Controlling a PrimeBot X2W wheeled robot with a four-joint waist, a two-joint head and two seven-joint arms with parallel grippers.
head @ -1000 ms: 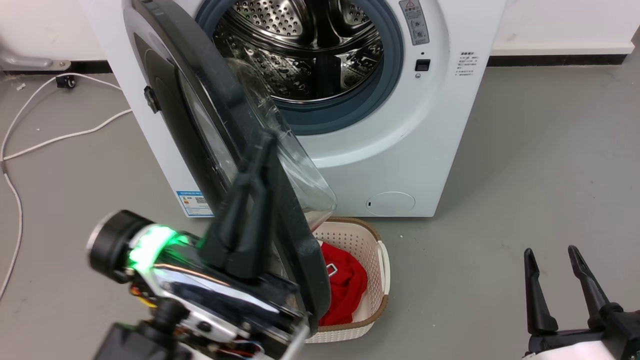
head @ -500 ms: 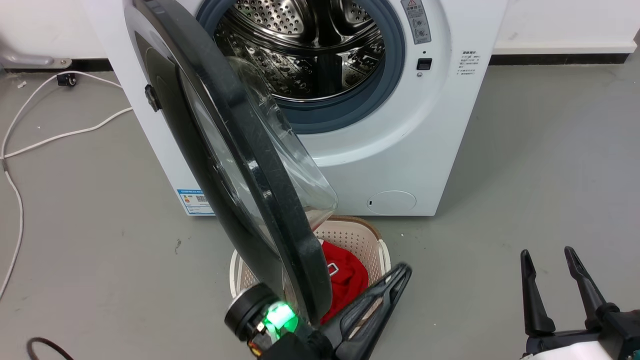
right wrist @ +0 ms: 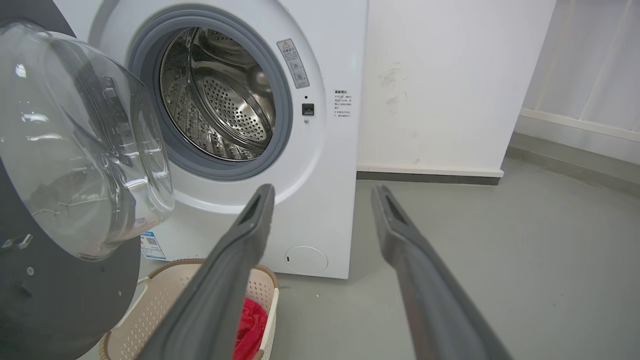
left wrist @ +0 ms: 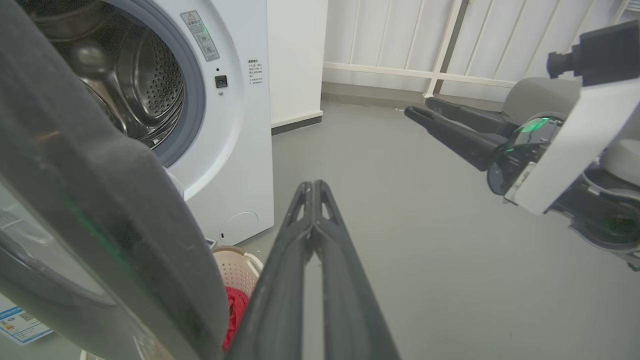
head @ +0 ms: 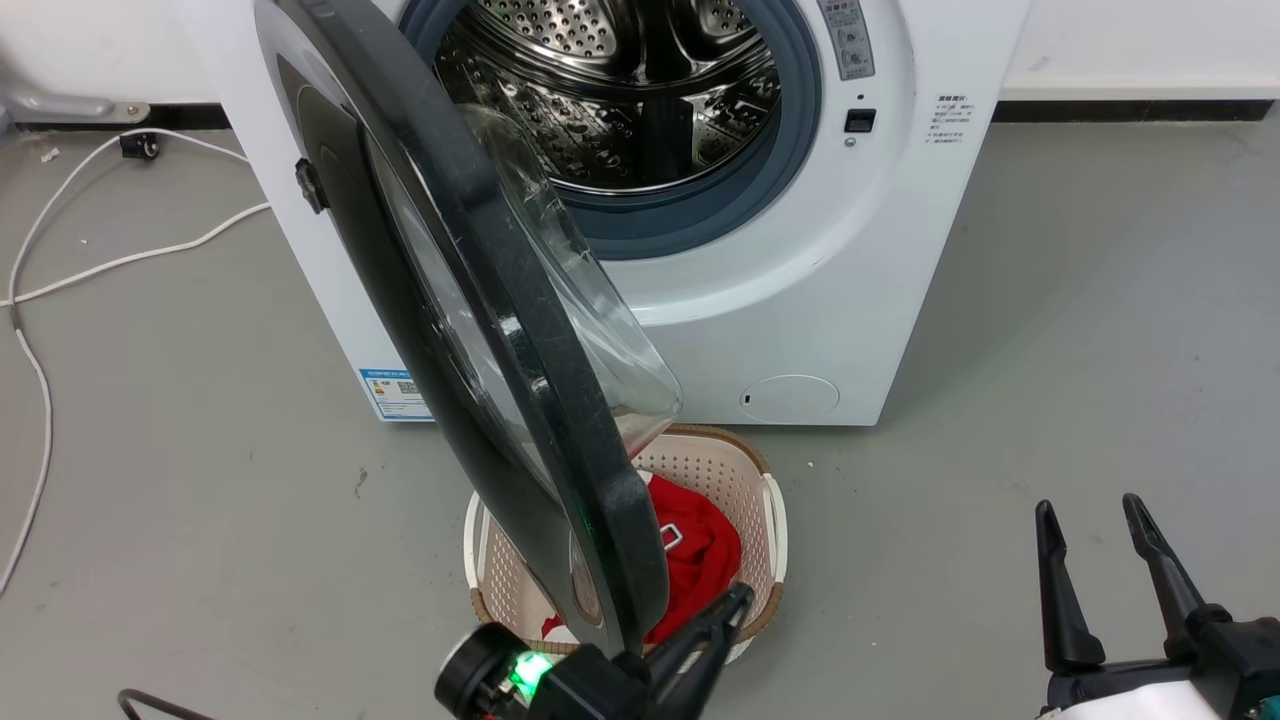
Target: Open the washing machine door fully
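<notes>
The washing machine door (head: 520, 330), glossy black with a bulging clear glass bowl (right wrist: 75, 150), stands swung out from the white machine (head: 800, 300), its edge towards me. The steel drum mouth (head: 620, 90) lies bare behind it. My left gripper (head: 738, 598) is shut with nothing in it, low at the door's bottom rim on its inner side, fingers pointing right. In the left wrist view the door (left wrist: 100, 210) fills the left, close beside the shut left gripper (left wrist: 312, 186). My right gripper (head: 1088, 515) rests open at the lower right, apart from the door.
A cream perforated basket (head: 765, 500) holding a red garment (head: 700, 560) sits on the grey floor under the door's lower edge. White cables (head: 120, 260) trail on the floor at the left. A small round white flap (head: 790, 397) marks the machine's lower front.
My left arm has swung from the door's outer left face down and round to below its bottom rim, then sunk lower. The camera has shifted slightly; the door's angle looks unchanged.
</notes>
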